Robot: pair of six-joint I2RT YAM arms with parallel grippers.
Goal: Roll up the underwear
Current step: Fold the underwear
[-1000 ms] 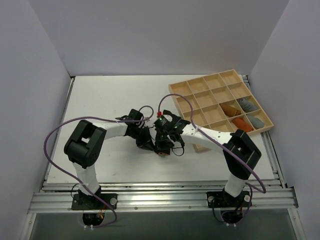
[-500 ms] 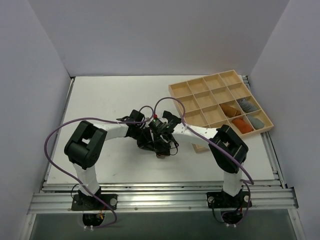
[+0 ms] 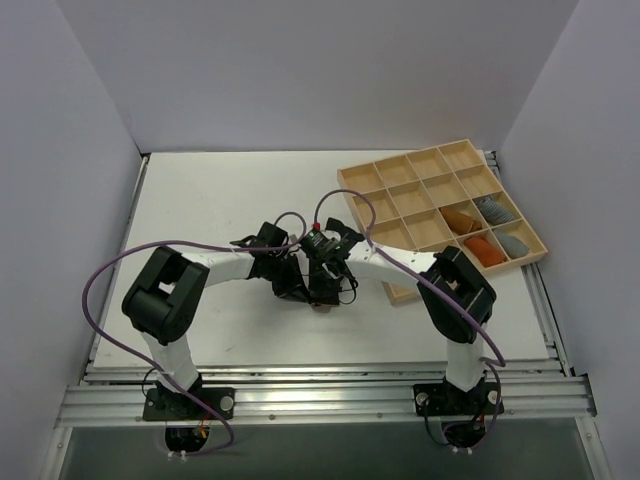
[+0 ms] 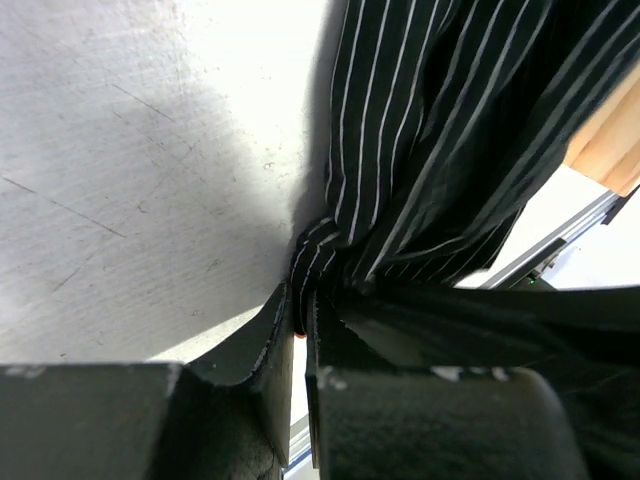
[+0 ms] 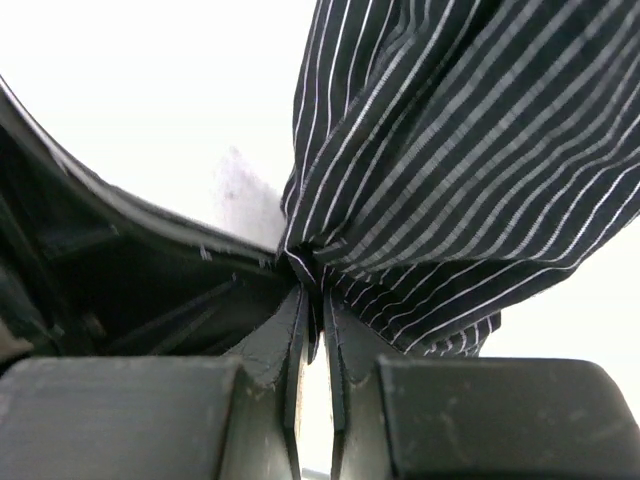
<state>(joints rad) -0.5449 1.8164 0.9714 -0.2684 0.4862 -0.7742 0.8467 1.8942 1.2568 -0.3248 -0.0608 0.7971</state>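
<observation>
While left tool (image 4: 300,310) and right tool (image 5: 312,300) pinch the underwear (image 5: 440,150), right elbow (image 3: 462,290) swung leftward

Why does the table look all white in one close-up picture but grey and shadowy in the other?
Right wrist view: glare washes the table out to plain white. Left wrist view: softer light shows its scratches, and the underwear casts a dark shadow beside itself.
</observation>
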